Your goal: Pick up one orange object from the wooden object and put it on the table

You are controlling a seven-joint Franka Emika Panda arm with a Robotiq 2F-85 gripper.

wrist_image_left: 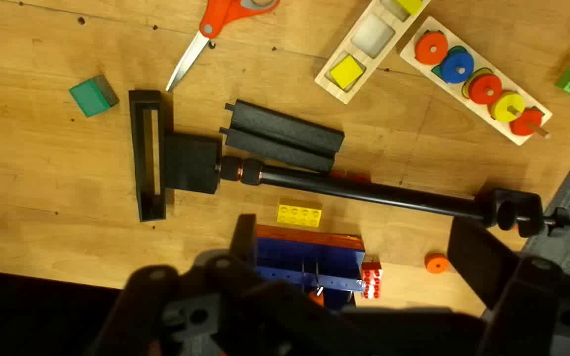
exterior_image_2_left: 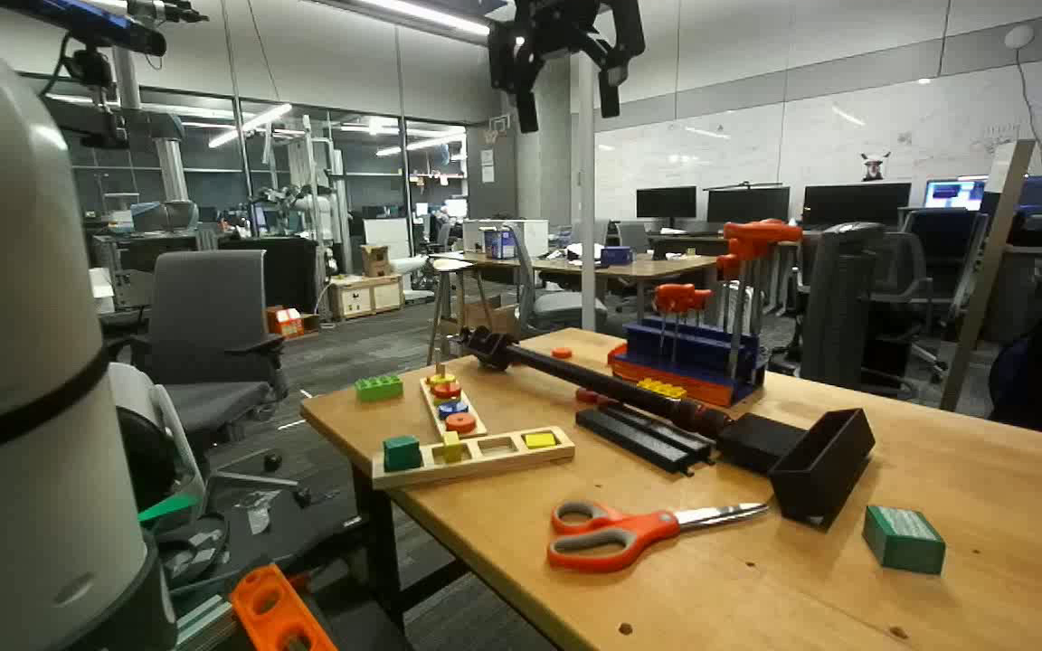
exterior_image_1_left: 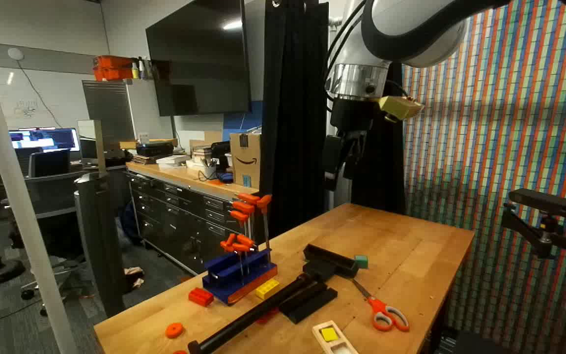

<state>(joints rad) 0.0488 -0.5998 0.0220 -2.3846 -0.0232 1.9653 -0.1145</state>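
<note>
Probably picking comes first: the fingers (exterior_image_2_left: 528, 110) are apart and empty, up high. Next, reach for an orange ring (wrist_image_left: 423, 50) on the wooden board (wrist_image_left: 487, 112), upper right in the wrist view.

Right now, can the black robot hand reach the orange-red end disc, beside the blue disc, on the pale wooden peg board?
Probably yes, after moving over it: the hand is open, and nothing covers the orange-red disc, though the blue disc crowds one side.
</note>
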